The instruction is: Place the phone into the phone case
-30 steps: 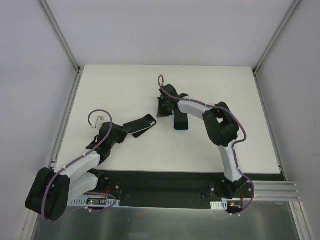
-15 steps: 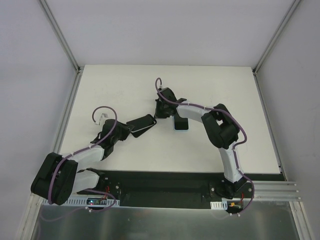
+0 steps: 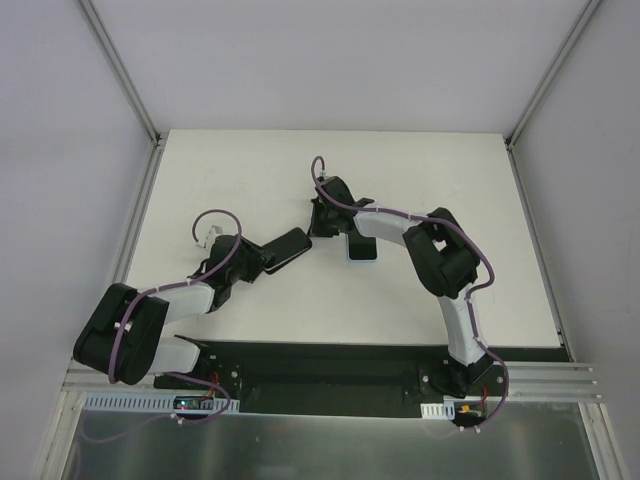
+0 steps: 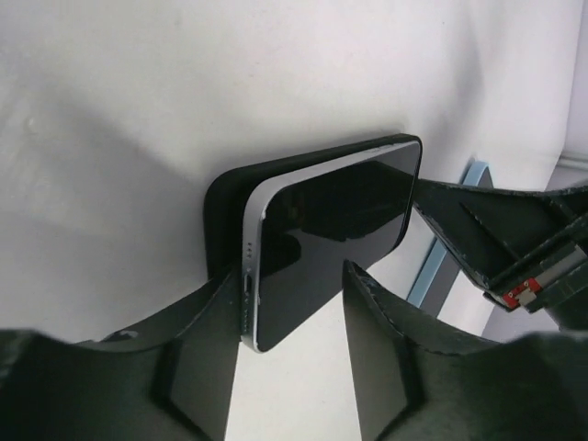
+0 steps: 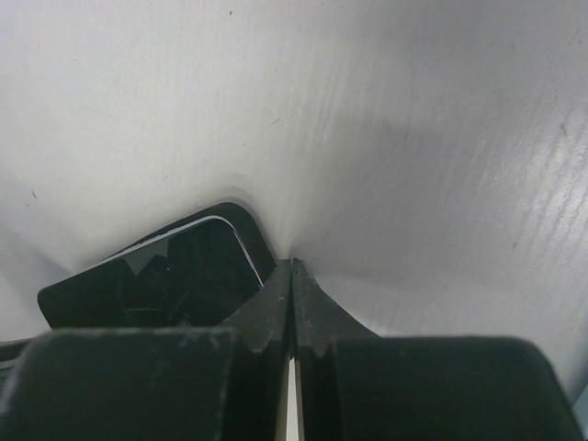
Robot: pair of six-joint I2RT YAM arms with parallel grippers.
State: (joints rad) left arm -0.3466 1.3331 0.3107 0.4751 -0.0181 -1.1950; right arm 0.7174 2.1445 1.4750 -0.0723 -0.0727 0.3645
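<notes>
The phone (image 4: pixel 331 220), black-screened with a silver edge, lies partly inside the black phone case (image 4: pixel 219 207); its near end sticks out of the case. My left gripper (image 4: pixel 289 280) is open around that near end, the left finger touching the phone's edge and a gap showing at the right finger. From above, phone and case (image 3: pixel 285 247) lie slanted between both grippers. My right gripper (image 5: pixel 291 266) is shut with nothing in it, its tips down on the table right against the case's far corner (image 5: pixel 253 225). The top view shows it at the case's far end (image 3: pixel 318 228).
A second dark slab with a light-blue rim (image 3: pixel 362 248) lies flat on the white table (image 3: pixel 450 200) just right of the right gripper, partly under that arm. Its blue edge (image 4: pixel 430 276) shows in the left wrist view.
My left gripper has let go of the phone's near end, its jaws spreading. Before that the left arm pushed the phone right, further into the case, which stayed in place against the shut right gripper.
</notes>
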